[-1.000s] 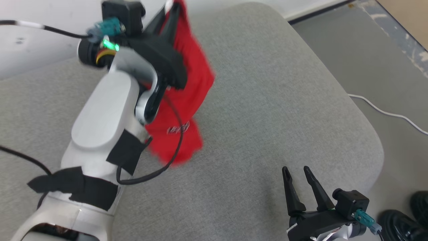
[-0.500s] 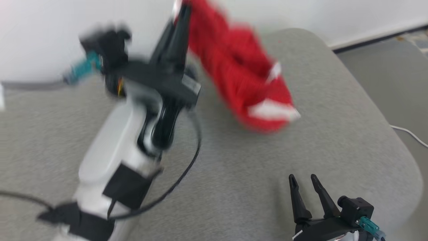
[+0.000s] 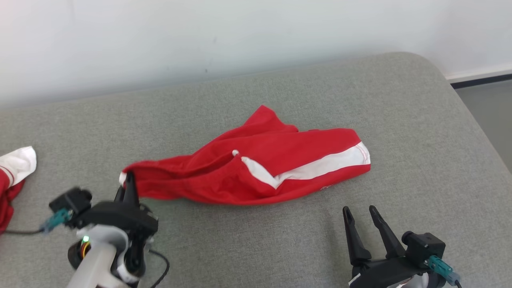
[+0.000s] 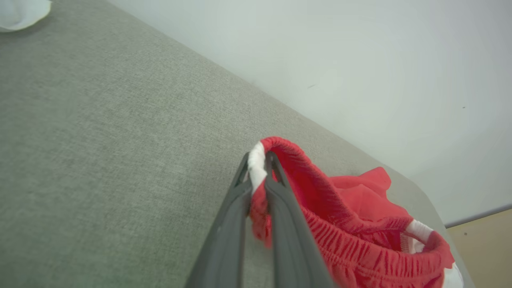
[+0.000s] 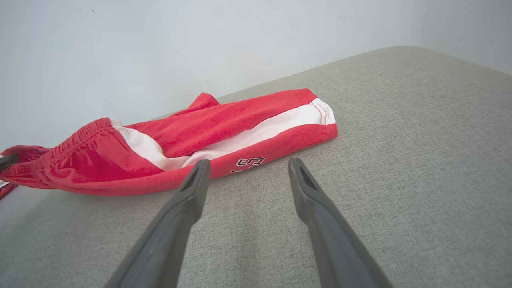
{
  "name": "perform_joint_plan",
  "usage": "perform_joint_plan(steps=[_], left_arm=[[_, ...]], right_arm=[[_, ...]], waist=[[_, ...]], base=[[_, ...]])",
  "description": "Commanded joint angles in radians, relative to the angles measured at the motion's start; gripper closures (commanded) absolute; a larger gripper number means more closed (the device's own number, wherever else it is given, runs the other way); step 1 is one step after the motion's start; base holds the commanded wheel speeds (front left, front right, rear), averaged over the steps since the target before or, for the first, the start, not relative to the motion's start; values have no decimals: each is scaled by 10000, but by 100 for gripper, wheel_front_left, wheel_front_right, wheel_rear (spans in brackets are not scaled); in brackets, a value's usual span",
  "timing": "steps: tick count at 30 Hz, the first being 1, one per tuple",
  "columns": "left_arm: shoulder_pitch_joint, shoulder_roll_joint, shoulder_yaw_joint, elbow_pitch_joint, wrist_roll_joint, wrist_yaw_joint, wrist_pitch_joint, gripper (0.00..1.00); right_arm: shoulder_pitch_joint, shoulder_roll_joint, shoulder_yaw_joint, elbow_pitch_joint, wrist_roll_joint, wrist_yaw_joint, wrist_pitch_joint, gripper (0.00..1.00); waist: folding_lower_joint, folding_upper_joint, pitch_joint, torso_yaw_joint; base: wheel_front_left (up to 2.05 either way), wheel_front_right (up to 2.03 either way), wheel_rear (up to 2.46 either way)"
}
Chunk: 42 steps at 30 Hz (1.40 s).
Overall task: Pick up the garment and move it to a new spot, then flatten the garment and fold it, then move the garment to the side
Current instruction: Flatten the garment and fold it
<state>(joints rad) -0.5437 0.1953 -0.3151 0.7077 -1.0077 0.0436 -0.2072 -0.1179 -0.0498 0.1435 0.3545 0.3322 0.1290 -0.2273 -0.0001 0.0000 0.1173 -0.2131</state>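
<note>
item: red shorts with a white side stripe and elastic waistband (image 3: 256, 168), lying rumpled across the middle of the head view on a grey woven cushion (image 3: 360, 88), leg end toward the right, waistband toward the lower left. left gripper (image 3: 127, 188), lower left of the frame: fingers pressed together, pinching the white-edged corner of the waistband, which stands up off the cushion in the left wrist view. right gripper (image 3: 360, 212), lower right: fingers spread, holding nothing, near the shorts' front edge but apart from it. also present: a second red and white garment (image 3: 14, 172) at the left edge, well apart. risks, as judged: the pinch takes a narrow bit of fabric, so a brisk pull could slip it free; pulling from this one corner may drag the whole piece across the cushion instead of spreading it; the folded-over upper layer could be pressed in as a crease. hard to make out: how many layers the left fingers hold; black lettering (image 5: 250, 161) near the hem, partly cut off by the fabric's lower folded edge; the second garment, cut off by the frame.
</note>
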Motion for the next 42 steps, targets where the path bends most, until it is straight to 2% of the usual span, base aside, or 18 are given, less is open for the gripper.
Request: perform_joint_plan(steps=[1, 2, 3, 7, 13, 16, 20, 24, 28, 32, 37, 42], left_arm=[[321, 66, 122, 47, -174, -105, -127, 100], [482, 102, 190, 77, -217, -151, -155, 61], [664, 127, 197, 108, -225, -186, -183, 0], [1268, 322, 91, 118, -132, -138, -62, 0], [1861, 892, -80, -499, 262, 367, -33, 0], [2140, 890, -414, -1917, 239, 383, 616, 0], [2289, 766, -1037, -3366, -61, 314, 1984, 0], [2069, 572, -1772, -4061, 83, 662, 3121, 0], [1550, 342, -2192, -3885, 305, 1049, 3747, 0], [883, 118, -2505, -3359, 577, 1221, 4088, 0], [104, 39, -2928, -2430, 982, 1347, 4500, 0], [-353, -150, -3068, -1903, 1032, 1249, 4678, 0]], right_arm=[[172, -12, -55, -32, -75, 35, 40, 0], [212, -7, -84, -36, -88, 35, 45, 0], [248, -7, -130, -35, -86, 35, 52, 0], [376, -7, -202, -86, -102, 35, 95, 0], [563, -7, -271, -189, -143, 35, 151, 0], [691, -12, -325, -246, -171, 35, 215, 0], [720, -7, -360, -339, -206, 35, 308, 0], [695, -6, -425, -445, -315, 35, 410, 0], [598, -9, -402, -553, -419, 35, 494, 0], [341, -8, -318, -636, -594, 35, 594, 0], [5, -20, -184, -667, -678, 35, 658, 0], [-252, -46, -124, -630, -617, 35, 585, 0]], waist=[[1, 0, -103, 75], [1, 0, -139, 106], [1, 0, -180, 142], [1, 0, -383, 270], [1, 0, -630, 457], [1, 0, -776, 587], [1, 0, -864, 551], [1, 0, -866, 392], [1, 0, -794, 90], [1, 0, -651, -212], [1, 0, -386, -511], [1, 0, -191, -610]], base=[[0, 0, 0], [0, 0, 0], [0, 0, 0], [0, 0, 0], [0, 0, 0], [0, 0, 0], [0, 0, 0], [0, 0, 0], [0, 0, 0], [0, 0, 0], [0, 0, 0], [0, 0, 0]])
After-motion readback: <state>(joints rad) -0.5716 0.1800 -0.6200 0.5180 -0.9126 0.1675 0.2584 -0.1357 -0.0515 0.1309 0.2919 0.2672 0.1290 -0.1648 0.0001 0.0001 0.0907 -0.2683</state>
